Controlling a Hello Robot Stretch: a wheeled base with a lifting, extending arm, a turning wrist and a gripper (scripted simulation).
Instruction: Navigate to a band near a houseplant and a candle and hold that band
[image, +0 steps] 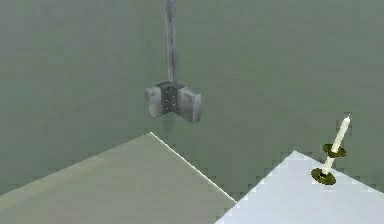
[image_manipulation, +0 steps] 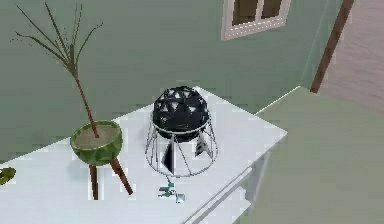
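Nearby, candle (image: 340, 135) on table (image: 285, 195), houseplant (image_manipulation: 95, 140) beside dark dome (image_manipulation: 180, 112), cannot tell claw's state.

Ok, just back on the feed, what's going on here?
The robot stands beside a white table. On it are a houseplant in a green pot, a black dome in a wire frame and, near the front edge, a small pale thing that may be the band. A candle stands on a white surface ahead.
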